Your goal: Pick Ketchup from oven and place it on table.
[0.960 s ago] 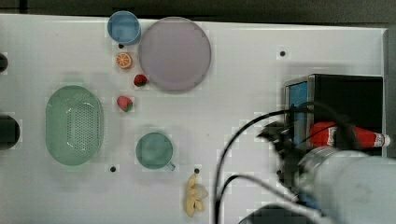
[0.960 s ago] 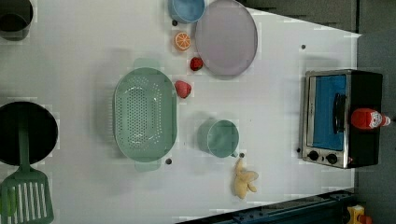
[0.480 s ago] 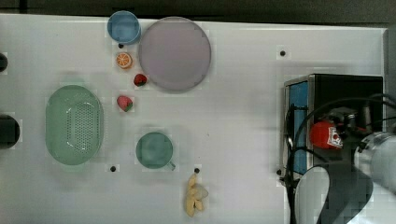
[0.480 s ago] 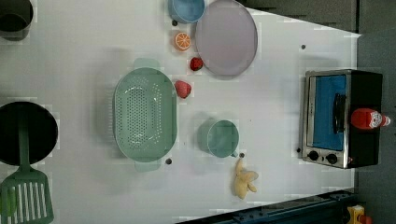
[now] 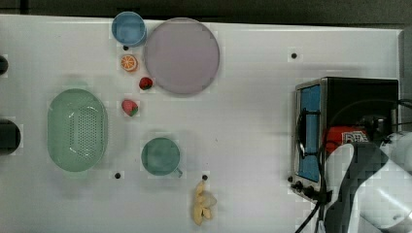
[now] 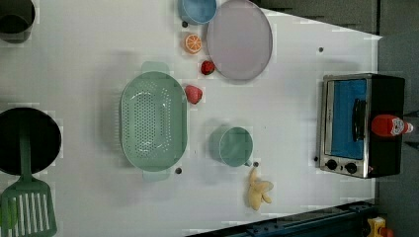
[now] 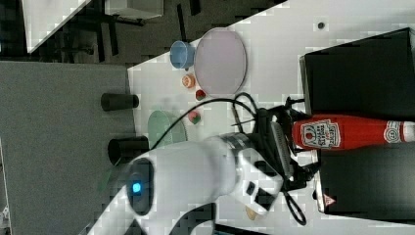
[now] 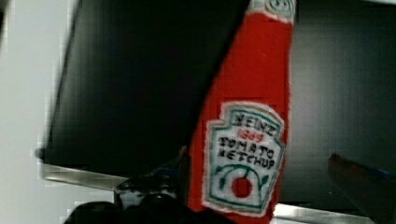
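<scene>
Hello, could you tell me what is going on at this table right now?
A white robot arm is reaching for the ketchup bottle, which lies on top of the black toaster oven. Its gripper is right at the bottle with the fingers open, so nothing is held yet. On the white table sit a green colander, a teal cup, a purple plate and toy fruit.

Arm bent over the oven, gripper (image 7: 293, 147) jaws fully apart.
</scene>
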Motion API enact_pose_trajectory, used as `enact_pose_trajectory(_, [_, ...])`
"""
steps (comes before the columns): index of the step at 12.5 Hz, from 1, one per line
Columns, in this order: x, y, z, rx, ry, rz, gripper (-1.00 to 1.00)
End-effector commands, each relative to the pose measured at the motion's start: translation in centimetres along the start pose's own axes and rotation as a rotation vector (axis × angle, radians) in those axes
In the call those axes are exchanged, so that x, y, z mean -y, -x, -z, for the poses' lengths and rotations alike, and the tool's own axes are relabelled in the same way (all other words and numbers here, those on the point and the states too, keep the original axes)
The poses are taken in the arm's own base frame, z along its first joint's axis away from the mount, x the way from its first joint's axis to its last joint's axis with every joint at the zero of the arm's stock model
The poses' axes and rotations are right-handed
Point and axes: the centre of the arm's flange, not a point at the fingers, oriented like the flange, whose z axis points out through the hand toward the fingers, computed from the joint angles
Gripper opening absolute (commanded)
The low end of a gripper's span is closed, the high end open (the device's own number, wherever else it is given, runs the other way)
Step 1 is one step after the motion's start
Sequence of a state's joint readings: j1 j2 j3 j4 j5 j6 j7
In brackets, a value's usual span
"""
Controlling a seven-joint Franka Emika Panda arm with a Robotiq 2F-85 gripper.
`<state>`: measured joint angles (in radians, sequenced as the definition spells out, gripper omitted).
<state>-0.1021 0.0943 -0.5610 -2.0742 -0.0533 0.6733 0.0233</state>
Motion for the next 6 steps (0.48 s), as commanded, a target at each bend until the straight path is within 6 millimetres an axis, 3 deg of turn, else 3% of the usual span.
enact_pose_trajectory(1, [0.1, -1.3, 0.2, 0.006, -0.057, -0.045, 1.00])
enact_pose_trajectory(3, [0.0, -1.4, -1.4, 0.030, -0.050, -0.076, 1.00])
enact_pose_trajectory(5, [0.4, -1.7, -1.3, 0.004, -0.069, -0.075, 0.98])
enact_pose_trajectory(6, [0.2, -1.9, -1.5, 0.005, -0.065, -0.080, 0.78])
